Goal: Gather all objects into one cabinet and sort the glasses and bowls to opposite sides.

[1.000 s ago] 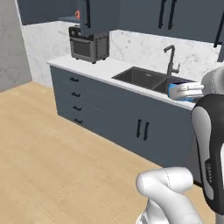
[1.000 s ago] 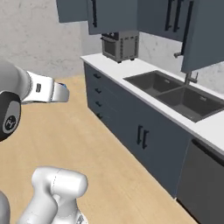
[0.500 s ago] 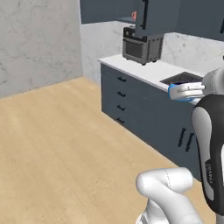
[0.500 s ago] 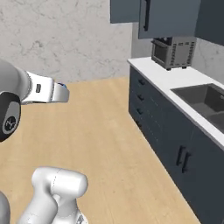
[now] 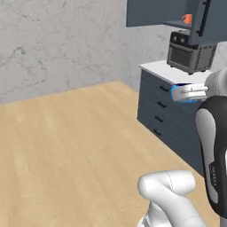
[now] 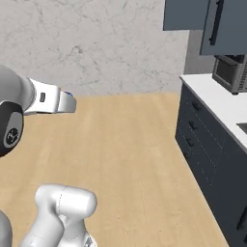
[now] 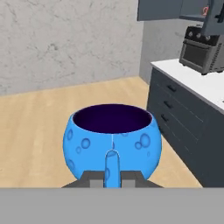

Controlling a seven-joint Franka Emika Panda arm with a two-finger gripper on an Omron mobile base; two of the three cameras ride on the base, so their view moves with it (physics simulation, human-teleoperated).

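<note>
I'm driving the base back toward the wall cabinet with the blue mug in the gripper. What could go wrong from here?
1. The small blue mug rides on the gripper, apparently pinched by its handle; a jolt could tip or drop it.
2. The open cabinet door hangs over the toaster oven; the raised arm could clip either.
3. An orange cup already stands on the shelf; keep the mug away from it.

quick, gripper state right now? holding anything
Gripper: shut on the small blue mug, carried upright in the air.
</note>
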